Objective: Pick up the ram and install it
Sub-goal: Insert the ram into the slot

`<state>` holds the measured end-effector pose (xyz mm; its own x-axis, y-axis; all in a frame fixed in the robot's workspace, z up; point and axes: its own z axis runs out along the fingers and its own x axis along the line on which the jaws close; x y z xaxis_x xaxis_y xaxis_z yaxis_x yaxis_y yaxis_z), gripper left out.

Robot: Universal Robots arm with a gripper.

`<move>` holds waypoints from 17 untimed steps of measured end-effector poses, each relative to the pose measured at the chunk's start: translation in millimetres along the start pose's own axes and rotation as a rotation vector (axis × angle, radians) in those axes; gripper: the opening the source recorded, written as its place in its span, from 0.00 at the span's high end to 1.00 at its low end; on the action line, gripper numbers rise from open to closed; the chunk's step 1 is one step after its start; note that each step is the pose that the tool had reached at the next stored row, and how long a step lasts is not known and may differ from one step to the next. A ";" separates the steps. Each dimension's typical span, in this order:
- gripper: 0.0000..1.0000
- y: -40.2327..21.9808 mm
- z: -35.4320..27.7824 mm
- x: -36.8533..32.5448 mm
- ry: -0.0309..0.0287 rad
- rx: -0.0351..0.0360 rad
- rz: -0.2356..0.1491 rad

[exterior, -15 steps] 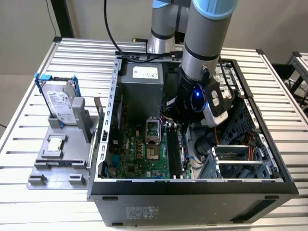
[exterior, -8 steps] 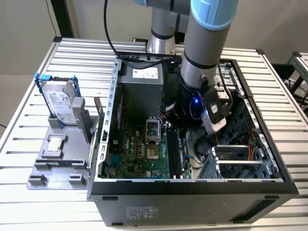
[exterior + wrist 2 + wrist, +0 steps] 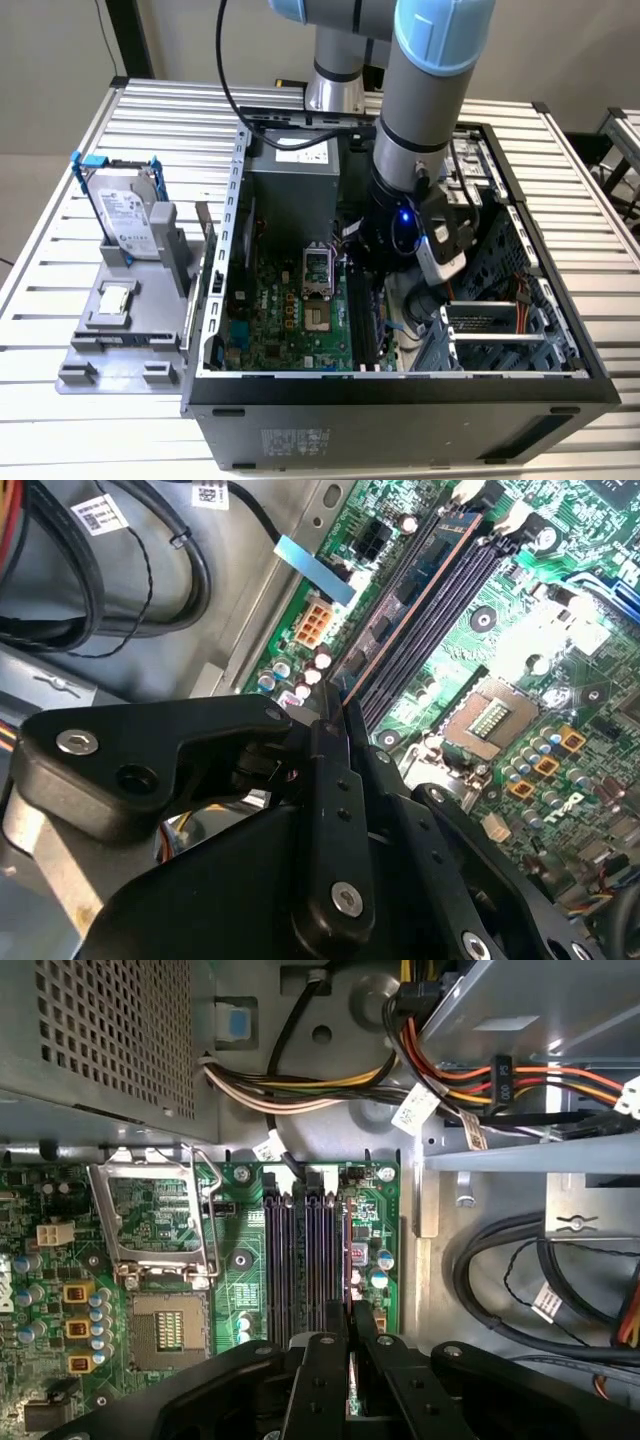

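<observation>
The tool (image 3: 350, 1360) is closed on the ram (image 3: 400, 595), pinching its thin edge between the black fingers (image 3: 318, 1380). The ram stands on edge in the outermost black slot of the motherboard (image 3: 240, 1260), inside the open computer case (image 3: 400, 385) on the slatted counter (image 3: 60, 240).

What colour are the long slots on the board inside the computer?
Black, on a green board. The slots show best in the first wrist view, just beyond the hand.

I see matt black plastic gripper (image 3: 350, 1355) fingers, a glossy green motherboard (image 3: 240, 1260), and what seems bare, dull metal on the case (image 3: 400, 385).
</observation>
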<state>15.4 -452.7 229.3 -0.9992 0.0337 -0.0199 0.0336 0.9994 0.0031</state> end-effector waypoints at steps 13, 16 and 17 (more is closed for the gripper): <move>1.00 -3.3 5.9 0.4 0.0081 0.0004 0.000; 1.00 -4.2 6.1 0.4 0.0086 0.0003 0.000; 1.00 -4.2 6.2 0.4 0.0089 0.0003 0.000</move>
<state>15.0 -456.9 223.0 -0.9994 0.0336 -0.0110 0.0336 0.9994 0.0028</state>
